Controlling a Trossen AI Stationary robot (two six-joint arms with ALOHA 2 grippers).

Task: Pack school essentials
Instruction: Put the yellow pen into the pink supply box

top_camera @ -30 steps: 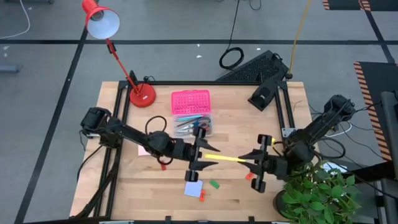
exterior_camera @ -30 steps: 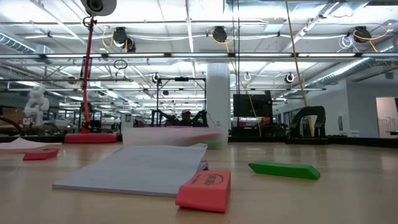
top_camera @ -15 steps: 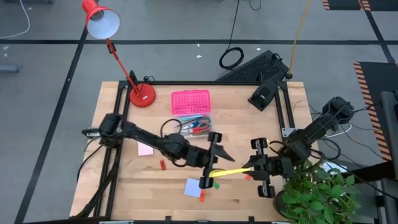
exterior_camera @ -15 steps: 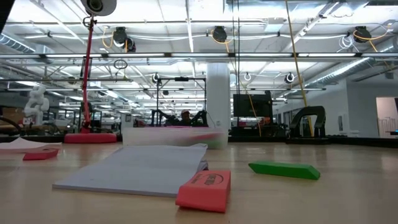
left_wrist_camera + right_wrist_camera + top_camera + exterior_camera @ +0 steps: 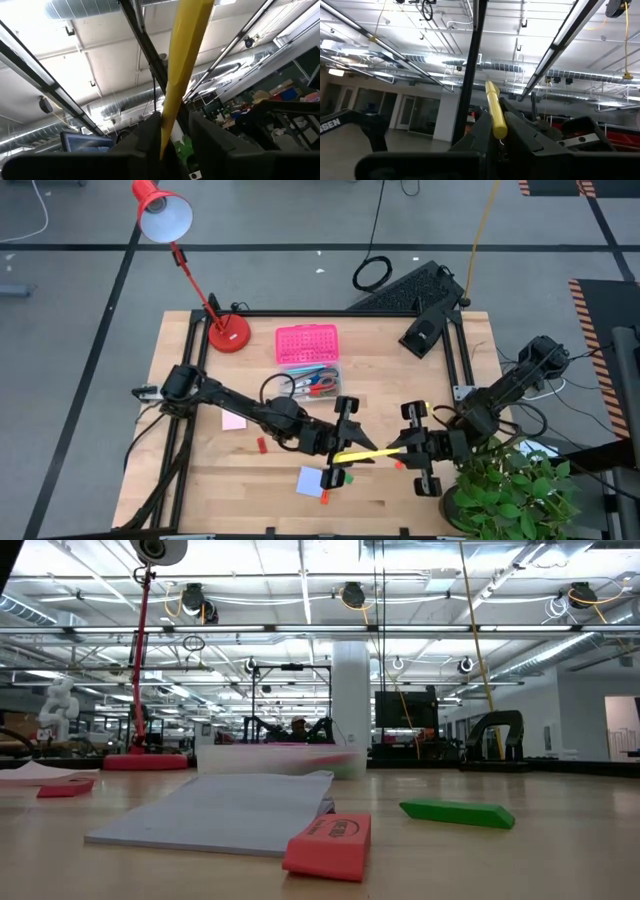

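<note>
Red eraser [image 5: 328, 846]: small red rubber block lying nearest the low cam, lower centre, touching the corner of the flat pale-blue note pad [image 5: 220, 812]; both waiting to be packed.
Green eraser [image 5: 458, 813]: flat green block lying right of centre in low view, apart from the pad, also unpacked.
Yellow pencil [image 5: 368, 452]: thin, long, being held level above the table, lower centre of high view, bridging both arms; looks like a hand-over, prob. so one arm can carry it to the box.
Left gripper [image 5: 340, 456]: fingers part open round one end of the pencil; left wrist cam showing the shaft running up between its dark fingers [image 5: 145, 137].
Right gripper [image 5: 413, 452]: clamped on the other end; pencil tip sticking out past its fingers [image 5: 482, 125] in right wrist cam.
Clear box [image 5: 311, 380]: transparent plastic tray, upper centre of the table, already holding scissors & pencils; pink studded lid [image 5: 306, 343] lying just beyond it, so it's staying open for loading.
Red desk lamp [image 5: 190, 265]: standing at far upper left, not part of the job.
</note>
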